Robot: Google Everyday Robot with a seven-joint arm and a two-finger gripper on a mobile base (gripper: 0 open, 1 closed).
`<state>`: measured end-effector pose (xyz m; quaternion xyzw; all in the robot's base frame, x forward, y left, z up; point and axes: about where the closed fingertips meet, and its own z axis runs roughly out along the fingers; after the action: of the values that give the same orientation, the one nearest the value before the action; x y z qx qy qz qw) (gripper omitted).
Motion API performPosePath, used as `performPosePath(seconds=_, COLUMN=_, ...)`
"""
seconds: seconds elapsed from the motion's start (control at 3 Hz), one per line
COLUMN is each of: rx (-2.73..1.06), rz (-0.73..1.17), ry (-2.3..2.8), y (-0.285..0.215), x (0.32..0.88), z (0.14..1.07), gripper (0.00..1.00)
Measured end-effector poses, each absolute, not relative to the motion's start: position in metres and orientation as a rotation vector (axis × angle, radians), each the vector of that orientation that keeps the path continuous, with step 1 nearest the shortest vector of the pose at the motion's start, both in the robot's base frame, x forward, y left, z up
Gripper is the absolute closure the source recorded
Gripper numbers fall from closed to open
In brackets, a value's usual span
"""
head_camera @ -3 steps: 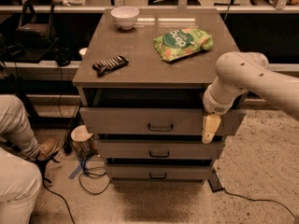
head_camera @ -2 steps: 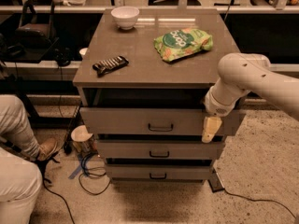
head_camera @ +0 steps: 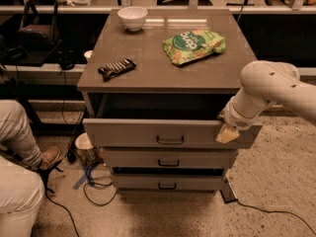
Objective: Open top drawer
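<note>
The top drawer [head_camera: 128, 133] of the grey cabinet stands partly pulled out, with a dark gap under the cabinet top showing its interior. Its small black centre handle [head_camera: 170, 140] is free. My gripper [head_camera: 227, 132] hangs from the white arm [head_camera: 266, 90] at the right end of the drawer's front panel, against its upper edge. The two shallower drawers [head_camera: 169, 159] [head_camera: 168, 182] sit below it, nearly closed.
On the cabinet top [head_camera: 148, 58] lie a white bowl [head_camera: 132, 18], a green snack bag [head_camera: 193, 45] and a dark bar [head_camera: 116, 68]. A person's legs [head_camera: 15, 172] are at the left. A cup [head_camera: 85, 144] and cables [head_camera: 94, 181] are on the floor beside the cabinet.
The top drawer's front has come slightly further out toward the camera. My arm and gripper have shifted a little to the right with it.
</note>
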<state>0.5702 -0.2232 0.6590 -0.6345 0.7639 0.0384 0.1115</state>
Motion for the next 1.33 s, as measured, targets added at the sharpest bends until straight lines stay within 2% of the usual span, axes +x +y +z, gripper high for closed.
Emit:
performPosePath(seconds=0.33, rx=-1.834, rz=0.103, ry=2.268, y=-0.2291, x=0.5607, z=0.6618, gripper=0.84)
performPosePath(seconds=0.67, rx=-1.832, rz=0.102, ry=2.27, y=-0.2295, x=0.5596, z=0.6624, gripper=1.0)
performPosePath(seconds=1.0, rx=-1.832, rz=0.102, ry=2.27, y=-0.2294, x=0.5596, z=0.6624, gripper=1.0)
performPosePath(seconds=1.33, rx=-1.835, rz=0.106, ry=2.27, y=-0.2287, x=0.5591, z=0.6608, gripper=0.82)
